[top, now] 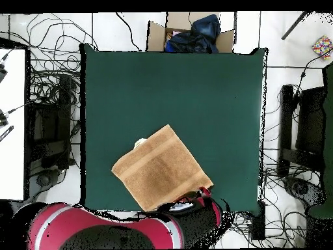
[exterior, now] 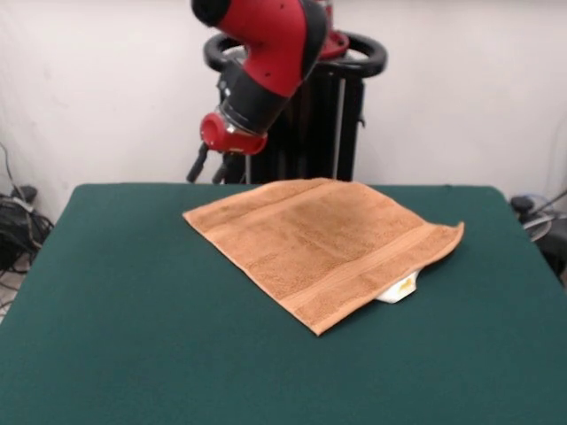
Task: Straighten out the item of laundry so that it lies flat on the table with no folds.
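Note:
The orange-tan towel (exterior: 319,243) lies spread on the dark green table (exterior: 133,310), turned like a diamond, on the half nearest the robot. Its border bands show. Its white care label (exterior: 399,290) sticks out from under the front right edge. The right corner is slightly curled up. In the overhead view the towel (top: 159,169) lies near the bottom edge of the table (top: 195,91), with the label (top: 140,142) at its upper left. The red and black arm (exterior: 266,53) hangs folded above the table's far edge. In the overhead view the arm (top: 195,211) overlaps the towel's lower corner. The gripper shows.
The black pedestal (exterior: 332,115) stands behind the table. A cardboard box with dark blue cloth (top: 192,32) sits beyond the table's top edge in the overhead view. Cables and black equipment (top: 49,130) lie on the floor at both sides.

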Robot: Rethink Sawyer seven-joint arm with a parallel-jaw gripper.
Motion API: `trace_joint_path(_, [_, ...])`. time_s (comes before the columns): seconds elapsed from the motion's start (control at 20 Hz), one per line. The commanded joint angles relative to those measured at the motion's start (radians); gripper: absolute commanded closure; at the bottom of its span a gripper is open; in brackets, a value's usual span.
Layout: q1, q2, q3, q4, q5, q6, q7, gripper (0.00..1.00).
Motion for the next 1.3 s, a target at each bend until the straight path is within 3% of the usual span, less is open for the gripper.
trace_joint_path(0.05, [-0.023, -0.08, 0.046, -0.057, -0.057, 0.093, 0.073, 0.0])
trace_joint_path(0.4, [-0.09, -0.161, 0.119, -0.037, -0.122, 0.128, 0.073, 0.0])
trace_joint_path(0.7, [-0.373, -0.418, 0.424, 0.109, -0.266, 0.236, 0.008, 0.0])
trace_joint_path(0.9, [-0.505, -0.486, 0.563, 0.171, -0.284, 0.286, -0.018, 0.0])
trace_joint_path(1.3, [-0.516, -0.495, 0.592, 0.167, -0.303, 0.329, -0.007, 0.0])
